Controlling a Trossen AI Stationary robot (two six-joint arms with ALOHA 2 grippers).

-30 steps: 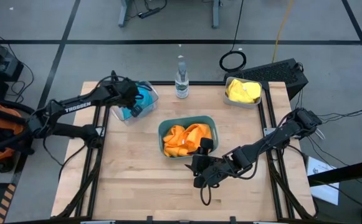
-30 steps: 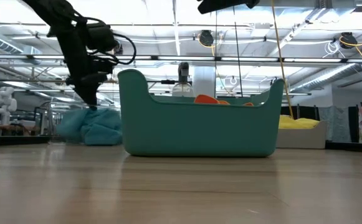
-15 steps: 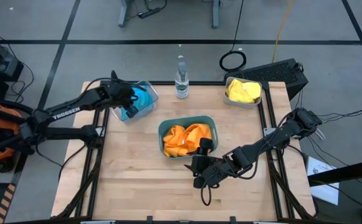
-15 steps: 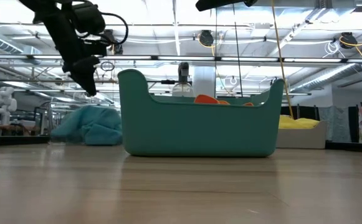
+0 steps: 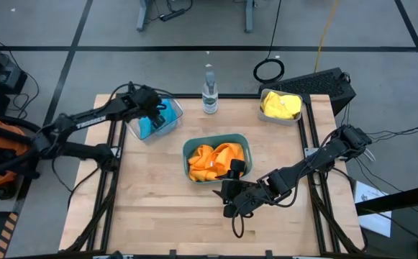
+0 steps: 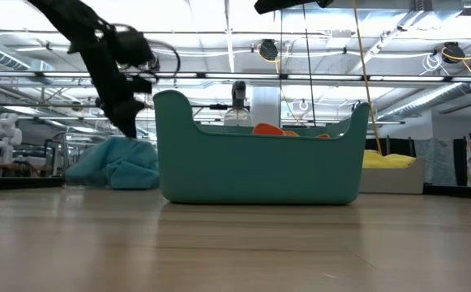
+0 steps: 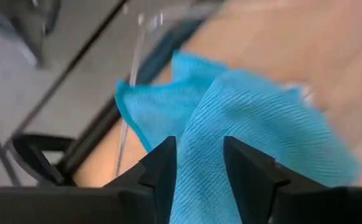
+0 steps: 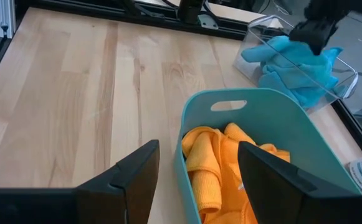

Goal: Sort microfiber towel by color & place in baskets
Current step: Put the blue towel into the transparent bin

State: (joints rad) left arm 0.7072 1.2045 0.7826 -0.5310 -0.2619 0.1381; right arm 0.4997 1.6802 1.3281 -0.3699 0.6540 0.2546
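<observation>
On the wooden table (image 5: 151,194), three rounded plastic tubs stand apart from one another. The teal basket (image 5: 216,141), the largest, sits near the middle and holds crumpled orange towels (image 5: 214,160) of ribbed microfibre weave. The clear basket (image 5: 173,124), at the far left, holds bunched blue towels (image 5: 147,126); the pale grey basket (image 5: 284,117), at the far right, holds a yellow towel (image 5: 280,105). A clear bottle (image 5: 209,92) stands upright between the two far tubs.

The tabletop is pale planked wood on a dark frame. The floor around it is grey with dark lines; the low view shows a large hall with ceiling lights and pipework behind.

The left arm reaches across the table's far left corner, and the left gripper (image 5: 156,115) hangs over the clear basket. Its fingers (image 7: 162,171) stand a little apart, with blue cloth showing in the gap; nothing is clamped. The right arm lies low along the near right of the table, and the right gripper (image 5: 229,203) rests near the teal basket's near side, fingers (image 8: 137,171) spread and holding nothing.
</observation>
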